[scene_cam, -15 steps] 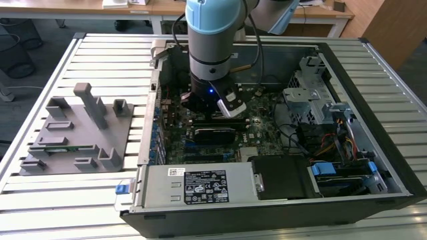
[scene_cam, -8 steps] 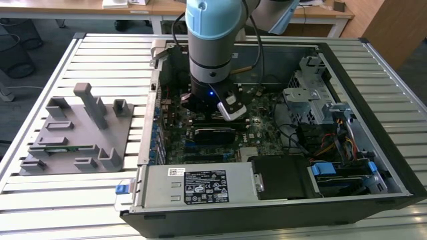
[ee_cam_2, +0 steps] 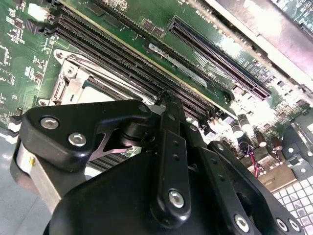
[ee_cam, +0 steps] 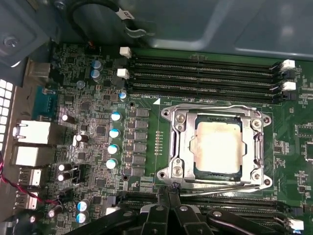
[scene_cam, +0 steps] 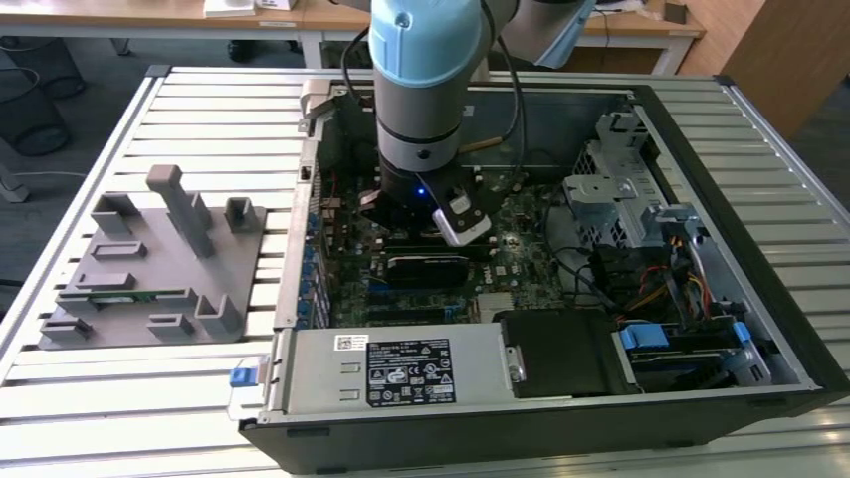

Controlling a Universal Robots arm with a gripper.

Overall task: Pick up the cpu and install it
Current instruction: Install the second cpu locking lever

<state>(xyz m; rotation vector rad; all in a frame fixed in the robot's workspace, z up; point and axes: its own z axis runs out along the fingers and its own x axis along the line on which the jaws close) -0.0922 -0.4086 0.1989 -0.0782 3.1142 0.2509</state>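
- Hovering low over the green motherboard point(scene_cam: 398, 289) inside the open black computer case point(scene_cam: 743, 329): the arm's black gripper point(ee_cam: 168, 188), fingers point(ee_cam: 177, 209) pressed together, pinching nothing.
- The cpu point(ee_cam: 218, 145), a flat square chip with a silver-grey metal top, sits seated in the metal socket frame point(ee_cam: 217, 147) on the motherboard, just beside the fingertips.
- Black memory slots point(ee_cam: 205, 76) run on the socket's far side from the gripper.
- Grey plastic fixture tray point(scene_cam: 153, 264) sits outside the case, on the exterior view's left.

Silver-and-blue arm point(scene_cam: 420, 80), black screwed tool point(ee_cam_2: 166, 122)
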